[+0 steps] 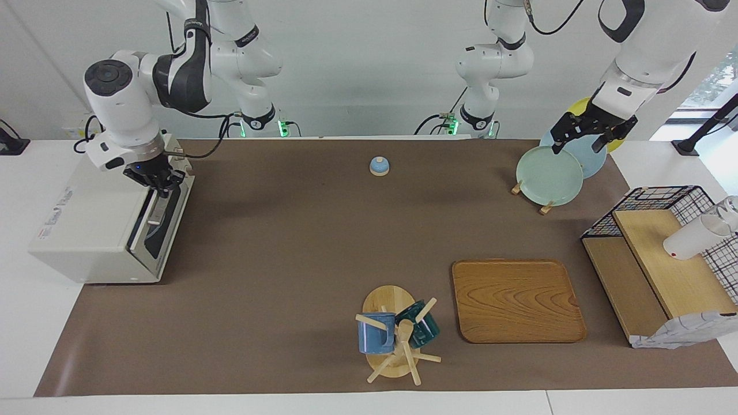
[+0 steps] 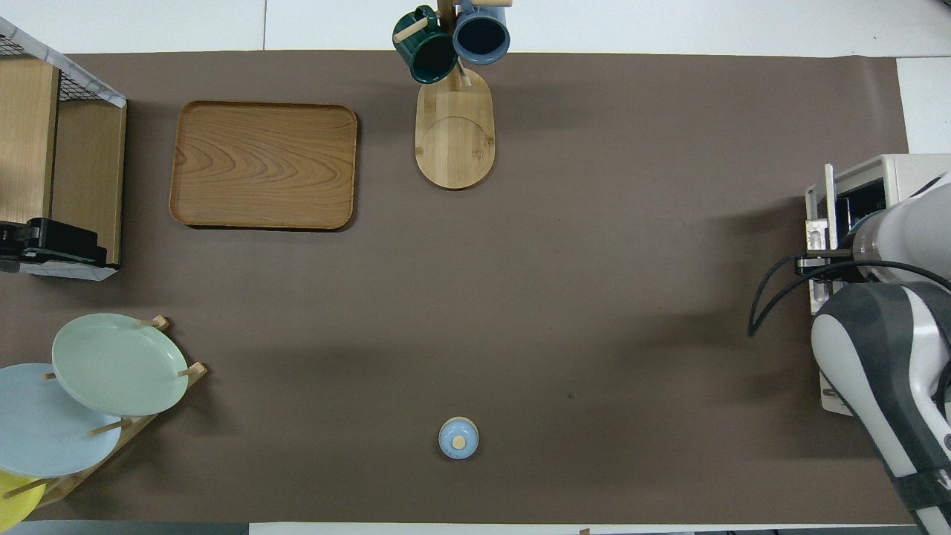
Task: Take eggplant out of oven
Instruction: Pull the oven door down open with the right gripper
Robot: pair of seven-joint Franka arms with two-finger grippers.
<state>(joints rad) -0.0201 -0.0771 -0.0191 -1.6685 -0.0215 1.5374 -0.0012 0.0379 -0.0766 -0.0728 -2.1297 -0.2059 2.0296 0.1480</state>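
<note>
The oven (image 1: 98,227) sits at the right arm's end of the worktop (image 1: 300,242), a boxy off-white metal case with rounded corners, its front turned toward the middle of the brown mat. Small red and dark lettering runs along its top panel, too small to read. Its dark glass door (image 1: 154,222) is tilted a little way out from the case at the top, and a silver bar handle (image 1: 154,213) runs along it. The right claw (image 1: 157,180) is down at the upper edge of that door, fingers together; the facing view does not show whether they pinch the handle. In the overhead view the right arm covers most of the oven's front. The eggplant cannot be seen in either view; the oven's inside is hidden.

Near the robots, mid-worktop, stands a small round blue bell (image 1: 379,166) with a tan knob. Farther from the robots are a bamboo mug tree (image 1: 392,340) carrying a blue mug and a dark green mug, and a flat wooden tray (image 1: 516,301) with visible grain and rounded corners. Toward the left arm's end, glossy plates (image 1: 548,176) in pale green, light blue and yellow stand on edge in a wooden peg rack. The left claw (image 1: 585,135) hangs beside them, fingers apart, holding nothing. A wire-and-wood shelf (image 1: 657,259) closes that end.
</note>
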